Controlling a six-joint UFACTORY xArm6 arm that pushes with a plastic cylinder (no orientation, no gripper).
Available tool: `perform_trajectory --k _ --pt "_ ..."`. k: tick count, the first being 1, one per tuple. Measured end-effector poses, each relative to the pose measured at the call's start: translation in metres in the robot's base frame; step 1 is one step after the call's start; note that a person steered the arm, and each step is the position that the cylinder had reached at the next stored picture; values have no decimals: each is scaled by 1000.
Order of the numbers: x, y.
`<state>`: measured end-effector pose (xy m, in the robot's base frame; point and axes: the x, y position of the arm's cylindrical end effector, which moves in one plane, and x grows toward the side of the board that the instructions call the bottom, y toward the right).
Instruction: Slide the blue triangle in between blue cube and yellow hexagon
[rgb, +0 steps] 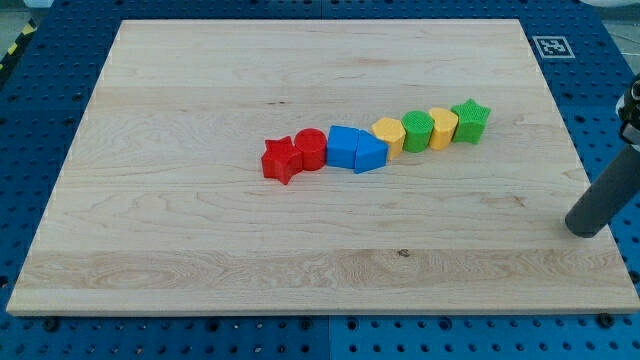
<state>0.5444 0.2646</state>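
My tip (583, 226) rests well right of the blue triangle (370, 154).

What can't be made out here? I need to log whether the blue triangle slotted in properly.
- My tip: contact with the board unclear in camera view.
- Blue triangle and blue cube: same colour, seam blurred.
- Blue triangle and yellow hexagon: touching or apart, too small.

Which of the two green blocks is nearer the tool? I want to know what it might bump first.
The green star, at the row's end toward the view's right, is nearer my tip. The green cylinder sits further left, between two yellow blocks.
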Motion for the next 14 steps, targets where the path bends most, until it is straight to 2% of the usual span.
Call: perform_trajectory --k 1,3,8,10,14 --pt "7 0" --pt "25 -59" --pt "20 -107" --pt "17 -157" --pt "2 -179"
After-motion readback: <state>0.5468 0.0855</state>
